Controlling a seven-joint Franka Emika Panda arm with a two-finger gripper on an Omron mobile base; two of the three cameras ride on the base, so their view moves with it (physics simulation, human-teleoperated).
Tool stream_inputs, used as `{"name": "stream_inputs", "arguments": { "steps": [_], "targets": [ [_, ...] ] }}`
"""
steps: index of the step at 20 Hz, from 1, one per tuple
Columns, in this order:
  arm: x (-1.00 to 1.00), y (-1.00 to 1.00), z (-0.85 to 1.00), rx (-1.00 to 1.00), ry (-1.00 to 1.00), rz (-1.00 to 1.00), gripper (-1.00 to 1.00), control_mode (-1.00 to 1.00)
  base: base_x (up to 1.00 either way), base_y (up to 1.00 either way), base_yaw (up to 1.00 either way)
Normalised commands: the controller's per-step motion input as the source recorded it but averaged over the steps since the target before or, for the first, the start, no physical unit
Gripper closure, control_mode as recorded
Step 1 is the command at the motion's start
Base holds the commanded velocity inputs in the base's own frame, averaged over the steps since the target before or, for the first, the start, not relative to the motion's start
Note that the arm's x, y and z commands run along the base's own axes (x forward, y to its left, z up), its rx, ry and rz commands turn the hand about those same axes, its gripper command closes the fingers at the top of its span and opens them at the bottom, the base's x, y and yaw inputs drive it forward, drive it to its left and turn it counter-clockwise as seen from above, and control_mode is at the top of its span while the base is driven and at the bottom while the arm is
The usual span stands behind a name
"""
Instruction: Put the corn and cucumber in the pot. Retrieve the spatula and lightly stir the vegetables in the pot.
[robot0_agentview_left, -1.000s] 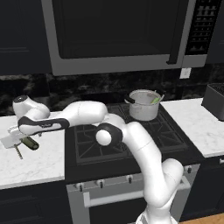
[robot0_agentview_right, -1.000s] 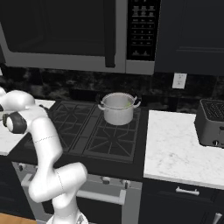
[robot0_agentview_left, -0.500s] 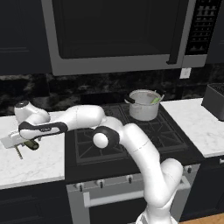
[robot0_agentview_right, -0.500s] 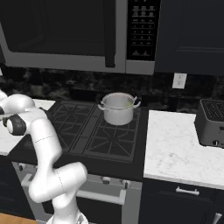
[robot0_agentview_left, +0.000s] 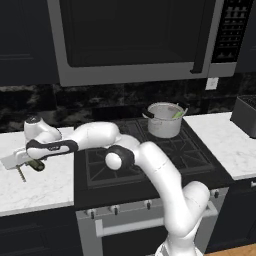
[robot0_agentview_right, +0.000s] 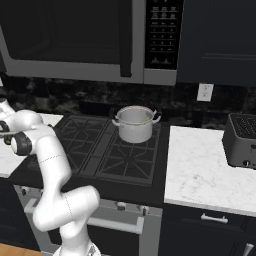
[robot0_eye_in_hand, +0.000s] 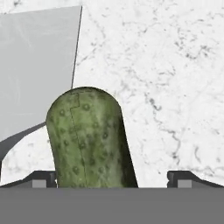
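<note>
The dark green cucumber (robot0_eye_in_hand: 89, 140) lies on the white marble counter left of the stove, also seen under the hand (robot0_agentview_left: 37, 165). My gripper (robot0_eye_in_hand: 113, 179) is open and straddles it, with one fingertip (robot0_eye_in_hand: 43, 178) close beside it and the other well apart. From the left base camera the gripper (robot0_agentview_left: 30, 161) sits low over the counter. The spatula (robot0_agentview_left: 12, 161) lies just beyond the cucumber, its flat grey blade (robot0_eye_in_hand: 35, 65) on the marble. The silvery pot (robot0_agentview_left: 164, 121) stands on a rear burner, and the yellow-green corn (robot0_agentview_left: 177, 114) leans inside it (robot0_agentview_right: 146, 119).
The black gas stove (robot0_agentview_left: 150, 155) lies between the left counter and the right counter. A toaster (robot0_agentview_right: 242, 140) stands on the right counter (robot0_agentview_right: 205, 170). A microwave (robot0_agentview_left: 135, 40) hangs above the stove. My arm stretches across the stove's left side.
The hand has shifted slightly over the cucumber on the left counter. Its jaws stay open, and the pot, corn and spatula have not moved.
</note>
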Motion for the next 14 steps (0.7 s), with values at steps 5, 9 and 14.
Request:
{"name": "stream_inputs", "arguments": {
  "steps": [5,9,14],
  "targets": [
    [0.27,0.16,-0.13,0.03,0.0,0.04,-1.0,-1.0,0.0,0.0,0.0],
    [0.07,0.18,-0.23,0.0,0.0,0.0,1.0,-1.0,0.0,0.0,0.0],
    [-0.1,-0.01,-0.01,0.0,0.0,0.0,1.0,-1.0,0.0,0.0,0.0]
  ]
}}
